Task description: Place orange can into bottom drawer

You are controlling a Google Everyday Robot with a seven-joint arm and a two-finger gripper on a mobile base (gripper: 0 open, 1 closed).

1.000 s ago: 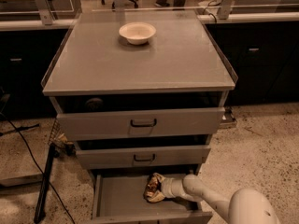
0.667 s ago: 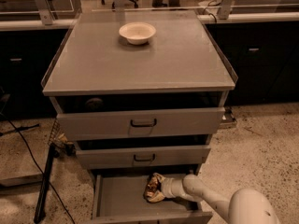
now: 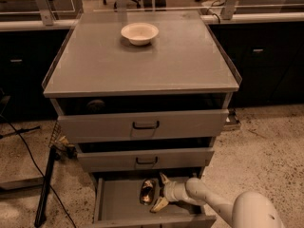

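Camera view, nearest first: the robot's smooth white arm point(image 3: 216, 204) reaches from the lower right into the bottom drawer point(image 3: 118, 204), a wide shallow grey metal tray pulled open. The gripper point(image 3: 159, 192) sits inside it, its pale fingers point(image 3: 164, 178) splayed wide, holding nothing. Just left of the fingertips, the small shiny orange-gold metal can point(image 3: 147, 192) with dented sides rests on the drawer floor. A second ago the fingers were bunched close on the can; now they stand apart. Above are two grey flat-fronted upper drawers point(image 3: 99, 126) with dark handles, each partly open. Farther back, the matte grey cabinet top point(image 3: 142, 68) carries a round white bowl point(image 3: 139, 33).
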